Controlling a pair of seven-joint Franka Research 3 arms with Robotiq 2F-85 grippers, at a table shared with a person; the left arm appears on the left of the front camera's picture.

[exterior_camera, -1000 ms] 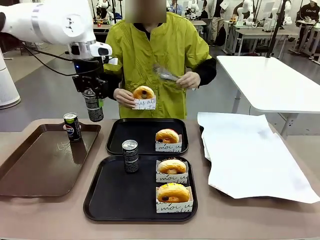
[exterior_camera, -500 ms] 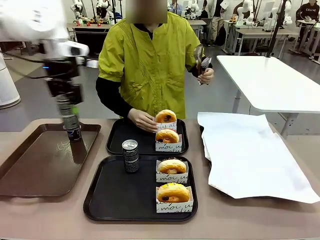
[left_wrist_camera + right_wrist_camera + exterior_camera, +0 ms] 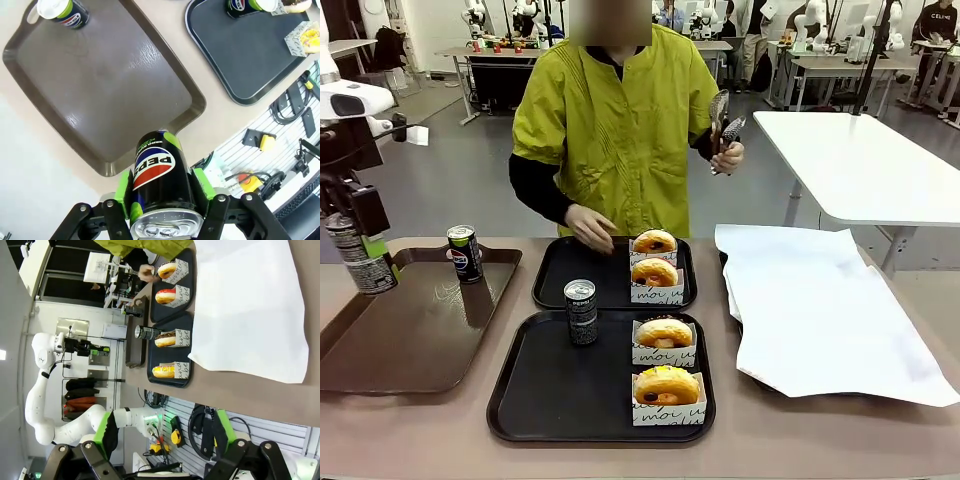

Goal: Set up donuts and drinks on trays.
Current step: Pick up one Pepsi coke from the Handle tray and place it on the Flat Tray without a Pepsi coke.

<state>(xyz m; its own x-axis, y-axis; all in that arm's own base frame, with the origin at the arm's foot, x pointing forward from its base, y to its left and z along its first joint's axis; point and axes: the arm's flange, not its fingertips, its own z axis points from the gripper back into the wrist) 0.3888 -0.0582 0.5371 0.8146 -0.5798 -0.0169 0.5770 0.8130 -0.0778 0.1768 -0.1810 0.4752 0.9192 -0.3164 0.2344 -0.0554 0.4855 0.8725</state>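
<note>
My left gripper [image 3: 364,248] hangs at the far left, shut on a black drink can [image 3: 362,262] held above the table, just off the brown tray's left edge. In the left wrist view the green pads clamp that can [image 3: 157,172] on both sides. A second can [image 3: 582,311] stands on the near black tray [image 3: 545,395] beside two sleeved donuts [image 3: 666,384]. The far black tray [image 3: 565,275] holds two more donuts [image 3: 655,271]. A third can [image 3: 465,252] stands on the brown tray [image 3: 400,340]. My right gripper [image 3: 165,440] is open and holds nothing.
The person stands across the table, one hand [image 3: 590,228] hovering at the far tray, the other raised with metal tongs [image 3: 723,122]. A large white paper sheet [image 3: 820,310] covers the table's right side. A white table [image 3: 860,160] stands behind on the right.
My left arm swung left with the can, from near the person to beyond the brown tray. The person set a second donut on the far tray and lifted the tongs.
</note>
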